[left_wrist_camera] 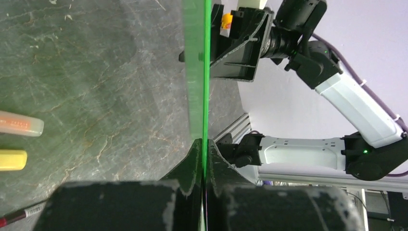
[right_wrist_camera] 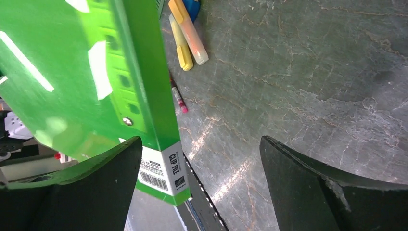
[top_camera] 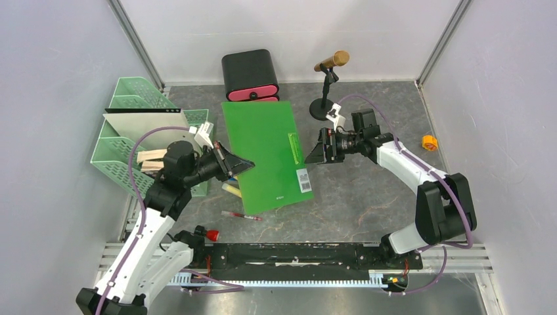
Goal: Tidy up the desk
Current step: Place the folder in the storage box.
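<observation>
Left tool point(top_camera: 240, 164) is clamped tight on the left edge of the green clip file point(top_camera: 266, 154) (its wrist view shows both fingers point(left_wrist_camera: 187, 166) pressed flat on the thin sheet, no gap). The file is held above the desk point(top_camera: 374, 190), the dark-grey marbled surface spanning the workspace under both arms. Right tool point(top_camera: 311, 152) sits at the file's right edge, spread wide w/ nothing in it. In its wrist view the file's barcode corner, labelled "CLIP FILE", lies just beside one finger point(right_wrist_camera: 91, 192); can't tell if they touch. On the desk below the file are an orange highlighter point(right_wrist_camera: 191, 33) and a yellow highlighter point(right_wrist_camera: 181, 50) side by side, plus a red pen point(top_camera: 242, 215) near them. A mint-green tray point(top_camera: 111, 164) stands at the desk's left edge, a black drawer box w/ pink fronts point(top_camera: 249, 73) at the back, and a mic on a stand point(top_camera: 332, 61) to its right.
</observation>
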`<state>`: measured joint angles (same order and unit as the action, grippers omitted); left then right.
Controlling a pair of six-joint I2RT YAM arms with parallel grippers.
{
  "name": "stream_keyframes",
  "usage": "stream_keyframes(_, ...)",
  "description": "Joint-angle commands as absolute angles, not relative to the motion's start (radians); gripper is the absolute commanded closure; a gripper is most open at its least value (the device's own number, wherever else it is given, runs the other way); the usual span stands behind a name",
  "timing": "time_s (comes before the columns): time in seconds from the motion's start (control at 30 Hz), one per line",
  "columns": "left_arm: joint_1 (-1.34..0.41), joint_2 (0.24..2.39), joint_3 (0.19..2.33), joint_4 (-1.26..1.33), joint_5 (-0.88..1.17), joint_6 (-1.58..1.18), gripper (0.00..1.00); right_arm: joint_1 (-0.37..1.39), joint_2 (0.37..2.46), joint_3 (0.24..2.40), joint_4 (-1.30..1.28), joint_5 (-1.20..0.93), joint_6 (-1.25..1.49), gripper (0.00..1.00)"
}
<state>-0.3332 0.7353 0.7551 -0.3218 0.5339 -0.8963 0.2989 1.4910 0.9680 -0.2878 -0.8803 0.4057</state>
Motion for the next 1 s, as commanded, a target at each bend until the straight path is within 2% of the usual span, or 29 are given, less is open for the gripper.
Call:
stream_keyframes(0.0, -0.332, 0.710, 0.798, -0.415, 0.545, -0.795, 0.98, 0.296, 1.489, 1.014, -0.315, -0.869, 0.340, 0.02)
stream_keyframes(0.3, -0.332, 0.675, 0.771, -0.423, 0.667, -0.745, 0.98, 0.285, 1.487, 1.041, -0.311, -0.915, 0.337, 0.02)
stream_keyframes(0.57, -0.333, 0.660, 0.696, -0.186, 0.854, -0.838, 0.98, 0.295, 1.484, 1.058, -0.223, -1.009, 0.433, 0.02)
stream_keyframes(0.8, -0.333, 0.663, 0.665, -0.036, 0.901, -0.900, 0.98, 0.324, 1.516, 1.166, -0.185, -1.070, 0.497, 0.02)
stream_keyframes(0.97, -0.332, 0.671, 0.650, -0.047, 0.899, -0.894, 0.98, 0.327, 1.547, 1.225, -0.112, -1.115, 0.562, 0.15)
